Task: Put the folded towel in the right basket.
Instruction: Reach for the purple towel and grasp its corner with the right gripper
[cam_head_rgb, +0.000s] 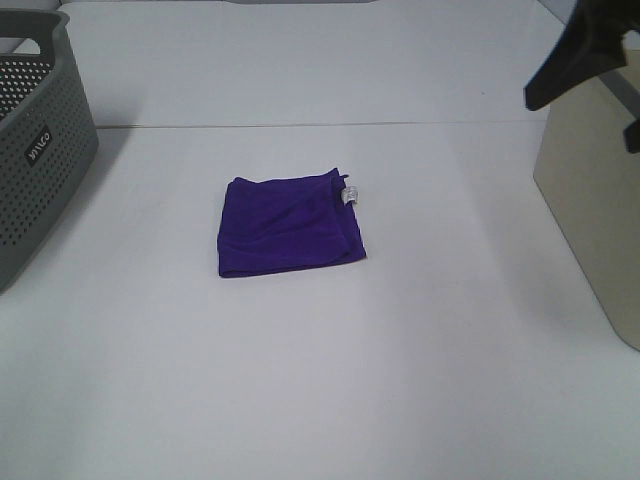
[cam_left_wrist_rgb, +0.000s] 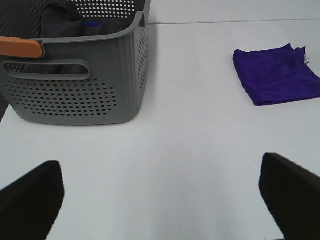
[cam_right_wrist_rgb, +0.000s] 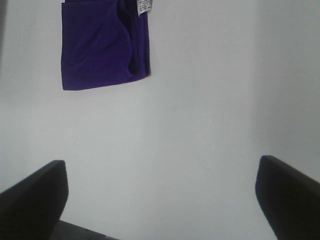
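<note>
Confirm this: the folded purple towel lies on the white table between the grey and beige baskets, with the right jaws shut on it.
Wrong on the grip. The right wrist view shows the right gripper open and clear of the towel. The towel does lie on the table between the grey basket and the beige basket.

The gray basket (cam_head_rgb: 40, 150) runs off the left edge and the beige basket (cam_head_rgb: 595, 200) off the right. The right arm (cam_head_rgb: 580, 55) is cropped at the far right corner. In the right wrist view, the towel (cam_right_wrist_rgb: 100, 45) is cut off, and the print on its tag (cam_right_wrist_rgb: 144, 5) is too small to read. Dark items (cam_left_wrist_rgb: 60, 20) sit half hidden behind the gray basket's wall.
</note>
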